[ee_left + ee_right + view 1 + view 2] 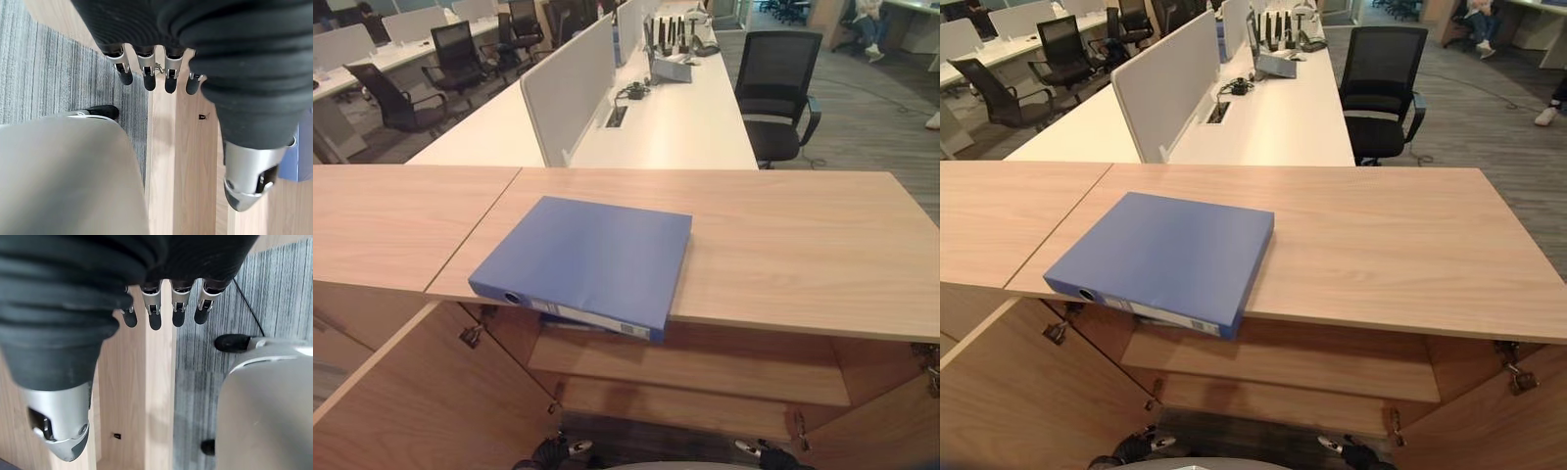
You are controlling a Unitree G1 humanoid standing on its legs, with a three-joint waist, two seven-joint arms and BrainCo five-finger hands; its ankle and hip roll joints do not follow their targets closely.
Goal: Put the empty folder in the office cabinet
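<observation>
Lying flat: a blue folder [585,259] rests on the wooden top of the cabinet [803,245], its spine edge with the finger hole jutting a little past the front edge, over the open compartment.

Cabinet: both doors stand swung out toward the camera, the left door [421,401] wide open in the foreground and the right door [1489,421] at the lower right; inside, a wooden shelf [1283,362] with another blue item on it sits just under the folder's overhang.

Cabinet top: a seam splits it into a left panel and a wider right panel; the folder lies on the right panel, close to the seam.

Left hand: the left hand [146,73] hangs low beside the cabinet's wooden panel, well apart from the folder, with fingers [170,81] straight and relaxed and the thumb [249,181] set apart, holding nothing; a sliver of blue shows past the thumb.

Right hand: the right hand [166,308] also hangs low over grey carpet [205,362] and light wood, fingers [154,318] straight, thumb [58,426] apart, nothing in its grasp.

Background: behind the cabinet runs a long white desk [675,117] with a grey divider [573,83], a black office chair [778,93] at its right side, and more chairs at desks to the left.

Far right: a seated person [871,24] shows at the top edge of the room.
</observation>
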